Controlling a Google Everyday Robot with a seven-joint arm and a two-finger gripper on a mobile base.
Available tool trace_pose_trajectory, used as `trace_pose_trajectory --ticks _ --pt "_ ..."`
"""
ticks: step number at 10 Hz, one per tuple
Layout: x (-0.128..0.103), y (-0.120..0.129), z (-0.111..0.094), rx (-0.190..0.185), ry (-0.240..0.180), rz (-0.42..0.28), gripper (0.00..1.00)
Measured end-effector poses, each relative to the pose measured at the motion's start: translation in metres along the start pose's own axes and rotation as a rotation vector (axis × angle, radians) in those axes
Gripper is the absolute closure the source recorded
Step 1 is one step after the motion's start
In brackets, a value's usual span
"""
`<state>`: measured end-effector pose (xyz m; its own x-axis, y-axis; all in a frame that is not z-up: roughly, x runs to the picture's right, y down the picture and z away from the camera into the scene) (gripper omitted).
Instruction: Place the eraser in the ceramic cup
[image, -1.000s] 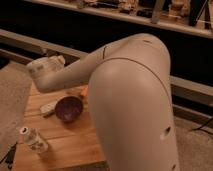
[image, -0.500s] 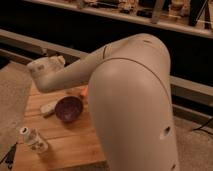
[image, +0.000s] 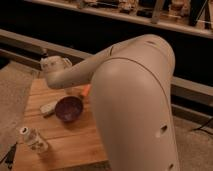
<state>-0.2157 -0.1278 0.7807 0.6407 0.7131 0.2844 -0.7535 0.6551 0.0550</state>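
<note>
Most of the view is filled by the robot's pale arm (image: 132, 100), whose bulky near segment rises on the right and whose slimmer far segment reaches left and away over a wooden table (image: 70, 142). The wrist end (image: 54, 66) is seen above the table's far left part; the gripper itself is hidden beyond it, and its fingers are slightly open, though whether anything is held between them cannot be told. On the table a dark purple bowl (image: 68, 108) stands near the middle, with a whitish-grey block (image: 48, 107) lying just beside it on the left. An orange stick (image: 85, 91) shows at the arm's edge behind the bowl. A clear bottle (image: 34, 140) stands near the front left corner. Neither the eraser nor the ceramic cup can be made out.
</note>
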Motion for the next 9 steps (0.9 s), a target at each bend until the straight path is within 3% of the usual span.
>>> trace_pose_trajectory --ticks 5,9 --pt "-0.046 -0.013 0.009 -0.030 -0.089 0.055 0.88" --pt "-0.044 -0.008 0.034 -0.060 -0.115 0.127 0.88"
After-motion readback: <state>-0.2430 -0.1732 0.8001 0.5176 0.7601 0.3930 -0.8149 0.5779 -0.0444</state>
